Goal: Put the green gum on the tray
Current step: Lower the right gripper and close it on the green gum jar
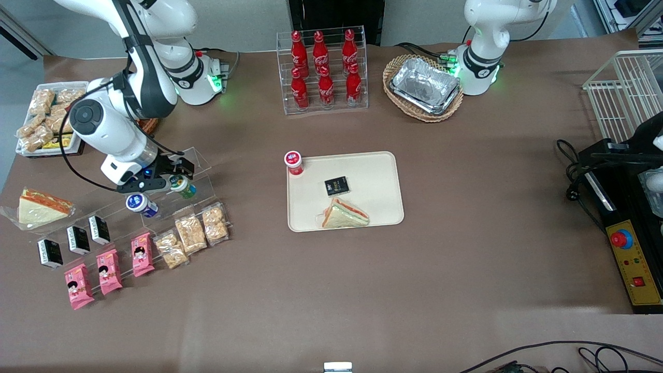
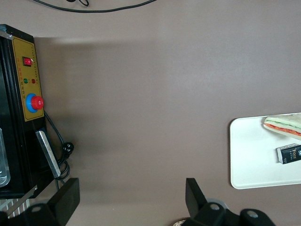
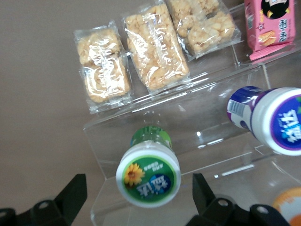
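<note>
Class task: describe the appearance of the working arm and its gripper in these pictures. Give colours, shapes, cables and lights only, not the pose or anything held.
The working arm has glossy white rounded shells with dark grey joint bands and a round dark grey cap at one joint. A thin black cable loops along it, and a green light glows at its base. The gripper, above the green gum, is black with two blocky fingers and a small blue light.

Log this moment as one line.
phase: approach | end effector: open, above green gum on clear rack | tray: holds sandwich, black packet, no green gum
</note>
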